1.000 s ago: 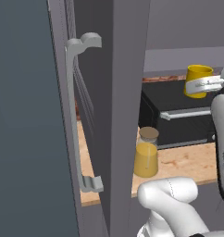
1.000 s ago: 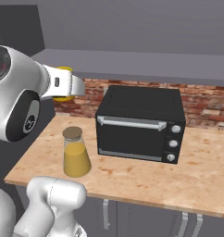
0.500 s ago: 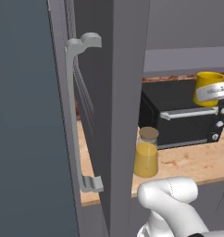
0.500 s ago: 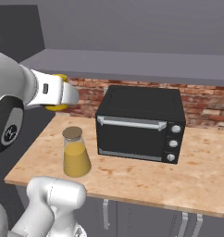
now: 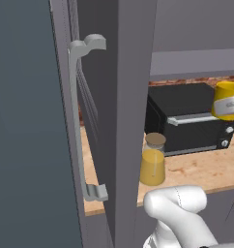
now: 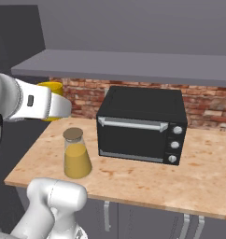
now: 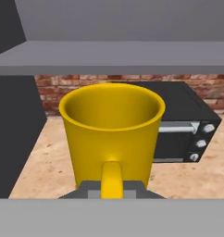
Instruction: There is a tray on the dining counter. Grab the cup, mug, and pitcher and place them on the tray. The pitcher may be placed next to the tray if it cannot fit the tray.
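Observation:
My gripper is shut on the mug, a squat golden-yellow mug whose loop handle sits between the fingers. The mug hangs in the air in front of the black oven, at the right edge of the left base view. In the right base view the mug peeks out behind my white hand. The pitcher, clear glass with orange juice and a cork lid, stands upright on the counter below; the left base view shows the pitcher too. The tray, the cup and the dining counter are out of view.
A black toaster oven stands against the red brick wall on a tan counter. A grey shelf runs overhead. A tall dark door with a grey handle stands close on the left.
The arm has swung, carrying the mug a little lower and to the right in the left base view. The pitcher and oven have not moved.

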